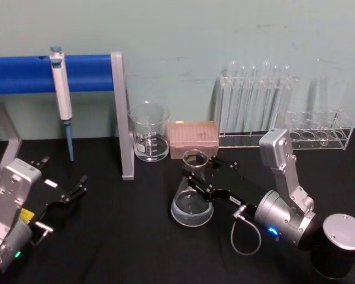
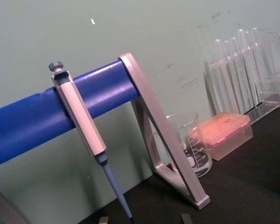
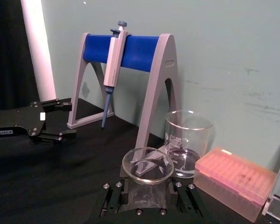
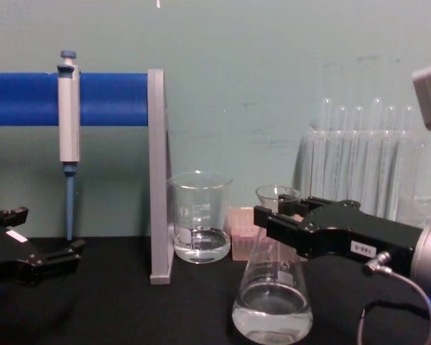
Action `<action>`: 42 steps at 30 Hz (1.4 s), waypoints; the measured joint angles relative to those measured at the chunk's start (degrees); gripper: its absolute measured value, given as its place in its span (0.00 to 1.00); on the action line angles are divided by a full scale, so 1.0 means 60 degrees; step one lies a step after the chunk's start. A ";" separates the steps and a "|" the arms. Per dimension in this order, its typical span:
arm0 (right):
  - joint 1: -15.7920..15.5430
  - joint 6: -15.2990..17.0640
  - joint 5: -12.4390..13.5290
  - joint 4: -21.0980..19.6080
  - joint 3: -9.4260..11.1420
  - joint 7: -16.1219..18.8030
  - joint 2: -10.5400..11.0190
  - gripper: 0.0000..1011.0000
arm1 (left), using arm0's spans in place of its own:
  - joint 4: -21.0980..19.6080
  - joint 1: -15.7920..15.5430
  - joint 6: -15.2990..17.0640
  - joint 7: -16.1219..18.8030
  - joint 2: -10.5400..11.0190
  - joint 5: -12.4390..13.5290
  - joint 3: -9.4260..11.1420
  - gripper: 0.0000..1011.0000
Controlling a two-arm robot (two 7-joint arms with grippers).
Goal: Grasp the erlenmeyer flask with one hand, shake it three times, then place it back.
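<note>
The erlenmeyer flask [image 1: 192, 204] is clear glass with a little liquid, and its base [image 4: 271, 316] rests on the black table at centre. My right gripper [image 1: 202, 173] reaches in from the right and is shut on the flask's neck just below the rim. Seen from the right wrist, the flask mouth [image 3: 147, 164] sits between the two black fingers [image 3: 115, 196]. The chest view has the same gripper [image 4: 269, 219] clamped across the neck. My left gripper [image 1: 62, 174] is parked open at the left, empty and far from the flask.
A glass beaker [image 1: 148, 133] and a pink tip box [image 1: 193, 137] stand just behind the flask. Test tube racks [image 1: 257, 106] line the back right. A blue-barred stand [image 1: 121, 112] with a hanging pipette [image 1: 61, 94] is at back left.
</note>
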 joint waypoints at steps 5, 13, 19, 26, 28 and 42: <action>0.0046 -0.0031 -0.0032 0.0141 -0.0038 0.0002 -0.0041 0.45 | -0.0001 0.0000 0.0000 0.0001 0.0000 0.0000 -0.0001 0.99; 0.0098 -0.0109 -0.0100 0.0336 -0.0086 0.0042 -0.0103 0.45 | -0.0001 0.0000 0.0000 0.0001 0.0000 0.0000 -0.0001 0.99; 0.0122 -0.0132 -0.0140 0.0425 -0.0108 0.0060 -0.0137 0.45 | 0.0000 0.0000 0.0000 0.0001 0.0000 0.0000 0.0000 0.99; 0.0132 -0.0137 -0.0165 0.0491 -0.0108 0.0067 -0.0149 0.45 | -0.0001 0.0000 0.0000 0.0000 0.0000 0.0001 0.0000 0.99; 0.0132 -0.0138 -0.0169 0.0506 -0.0107 0.0066 -0.0156 0.45 | 0.0000 0.0000 0.0000 0.0001 0.0000 0.0000 0.0000 0.99; 0.0161 -0.0083 -0.0186 0.0582 -0.0097 0.0052 -0.0188 0.45 | 0.0000 0.0000 0.0000 0.0001 0.0000 0.0000 -0.0001 0.99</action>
